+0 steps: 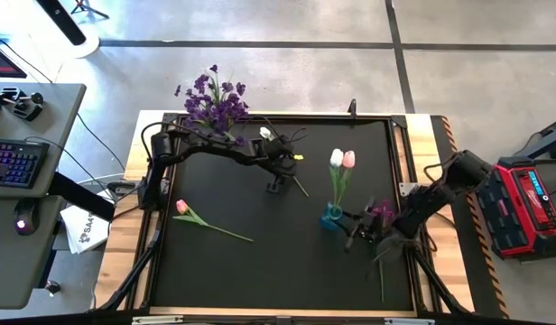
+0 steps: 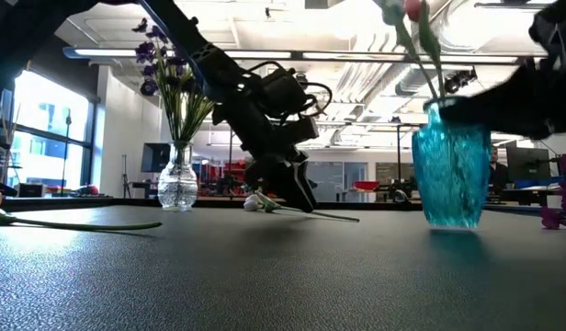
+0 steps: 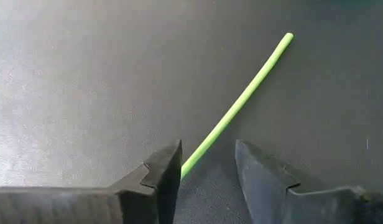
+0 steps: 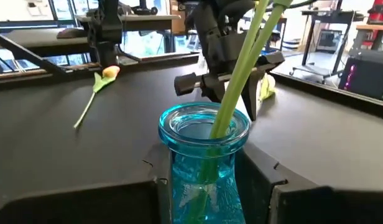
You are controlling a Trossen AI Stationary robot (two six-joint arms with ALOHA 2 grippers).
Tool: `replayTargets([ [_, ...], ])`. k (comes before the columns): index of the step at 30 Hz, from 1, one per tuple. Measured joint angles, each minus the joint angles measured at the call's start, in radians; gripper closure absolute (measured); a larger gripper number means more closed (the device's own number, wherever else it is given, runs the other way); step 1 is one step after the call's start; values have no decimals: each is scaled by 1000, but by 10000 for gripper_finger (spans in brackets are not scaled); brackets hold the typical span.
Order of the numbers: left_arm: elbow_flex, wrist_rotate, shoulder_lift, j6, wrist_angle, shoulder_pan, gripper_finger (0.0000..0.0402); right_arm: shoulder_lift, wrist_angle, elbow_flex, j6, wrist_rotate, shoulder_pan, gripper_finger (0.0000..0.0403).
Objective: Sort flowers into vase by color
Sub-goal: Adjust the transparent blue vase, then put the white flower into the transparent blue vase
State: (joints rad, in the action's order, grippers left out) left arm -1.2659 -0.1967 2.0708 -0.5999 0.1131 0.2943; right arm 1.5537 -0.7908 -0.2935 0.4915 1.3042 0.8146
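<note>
Blue glass forms the vase (image 4: 204, 165), which stands right of centre on the black table (image 1: 260, 271) and holds two tulips (image 1: 342, 160), one white, one pink. The right gripper (image 4: 204, 186) is clamped on this vase, one finger on each side of its body. The left gripper (image 3: 207, 171) is down at the table near the far edge, fingers parted, with the green stem (image 3: 241, 102) of a white tulip (image 1: 266, 134) lying between them, not pinched. A clear vase (image 2: 177, 179) at the far edge holds the purple sprays (image 1: 215, 99). A pink tulip (image 1: 206, 219) lies at the left; a purple spray (image 1: 383, 213) lies just beside the right gripper.
</note>
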Motion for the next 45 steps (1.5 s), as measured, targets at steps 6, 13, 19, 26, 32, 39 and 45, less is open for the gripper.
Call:
replayTargets([
  [6, 0, 0, 1, -35, 0, -3, 296, 31, -3, -1, 27, -11, 0, 317],
  [13, -1, -3, 27, -43, -9, -8, 333, 31, 0, -2, 26, -34, 0, 279],
  [19, -3, -7, 37, -29, -10, -10, 341, 31, 1, -2, 4, -54, 0, 235],
  [26, -3, 5, 39, -34, -5, -26, 352, 14, -67, 1, -139, -98, 7, 171],
  [32, -2, 12, 37, -41, -4, -51, 397, -40, -101, 1, -183, -100, 44, 152],
  [39, -2, 7, 37, -40, -3, -89, 400, -67, -103, 1, -198, -39, 77, 151],
  [45, -1, 41, 37, -32, 1, -102, 401, -68, -106, 1, -205, -29, 78, 151],
])
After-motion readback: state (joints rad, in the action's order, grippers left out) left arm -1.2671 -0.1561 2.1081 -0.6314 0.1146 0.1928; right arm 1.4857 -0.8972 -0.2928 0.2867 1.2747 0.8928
